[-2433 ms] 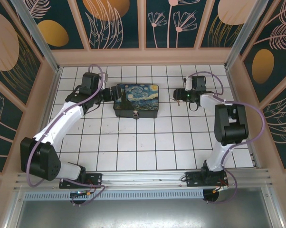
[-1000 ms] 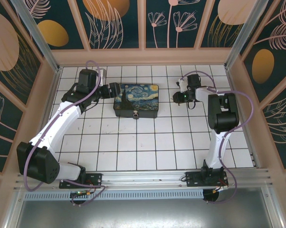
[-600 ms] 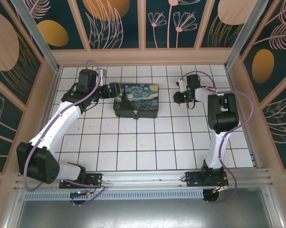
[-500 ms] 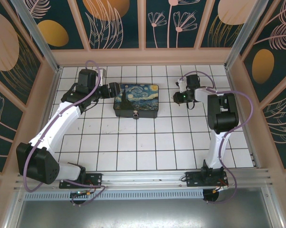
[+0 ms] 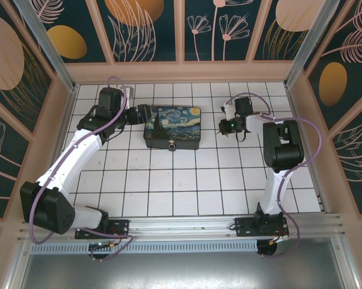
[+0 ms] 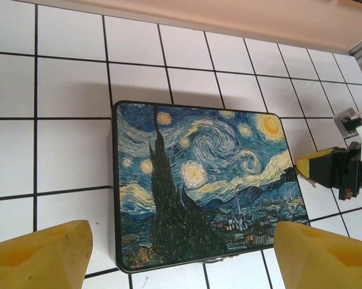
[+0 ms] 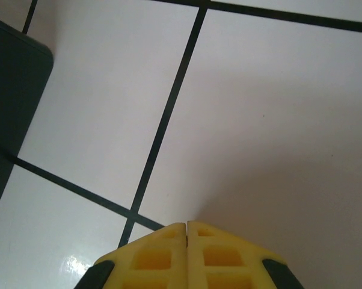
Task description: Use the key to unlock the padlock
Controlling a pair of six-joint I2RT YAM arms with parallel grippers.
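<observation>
Padlock (image 5: 171, 144) hangs at the box's (image 5: 172, 123) near face. Small, rigid, likely swings, so steady its body.
Key thin and slick; not discernible, possibly pinched.
Right gripper (image 7: 187, 226) clamped tight over tile (image 7: 277, 120).
Left gripper (image 5: 144, 114) spread wide at box's left end.

The left end effector (image 5: 144, 114) sits at the painted box's left edge — painted box (image 5: 172, 125) mid-surface (image 5: 169, 180) — the right end effector (image 5: 223, 127) to its right

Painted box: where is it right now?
In the top view the box sits on the floor near the back, with the left gripper at its left end and the right gripper apart on its right.
</observation>
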